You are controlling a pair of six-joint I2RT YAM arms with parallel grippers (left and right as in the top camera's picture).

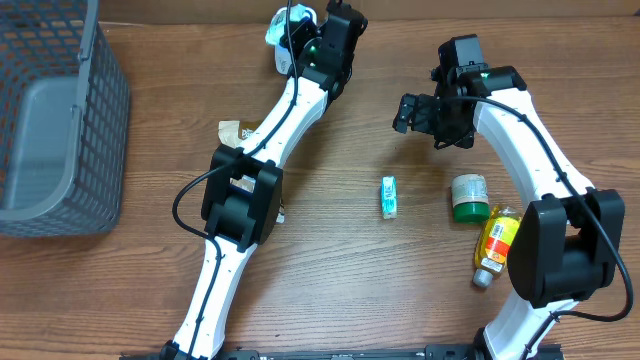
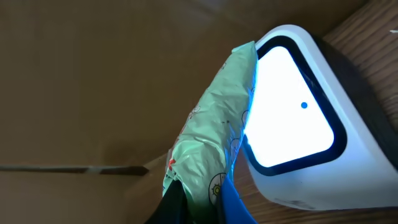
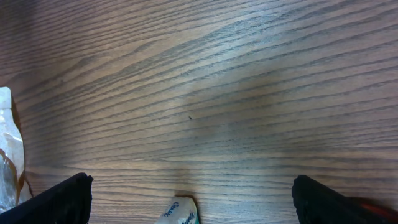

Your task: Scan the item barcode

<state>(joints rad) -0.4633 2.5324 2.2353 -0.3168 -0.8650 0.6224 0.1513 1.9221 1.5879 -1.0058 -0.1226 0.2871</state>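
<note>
Green packet (image 2: 211,137): clamped at its lower end in the left hand (image 2: 204,204), lifted off the worktop (image 1: 400,290) at the far edge. It sits just beside the lit window of the white scanner (image 2: 292,106), and may be touching its rim.

- Packet appears edge-on to the window rather than flat to it. No barcode is visible on the side in view, so I cannot tell whether the code faces the glass.
- Scanner window glows white-blue with a small blue dot. Nothing in view confirms a read.
- Right hand (image 1: 415,112): fingers spread wide and empty, hovering over bare wood mid-worktop.
- Lying unscanned, by the look of it: small green-white packet (image 1: 389,196), green-lidded jar (image 1: 469,197), yellow bottle (image 1: 495,245).
- Grey basket (image 1: 100,110) at the left.

Progress, my judgement: pick-up and presentation are done. A confirmed scan is outstanding and probably needs the packet turned.
</note>
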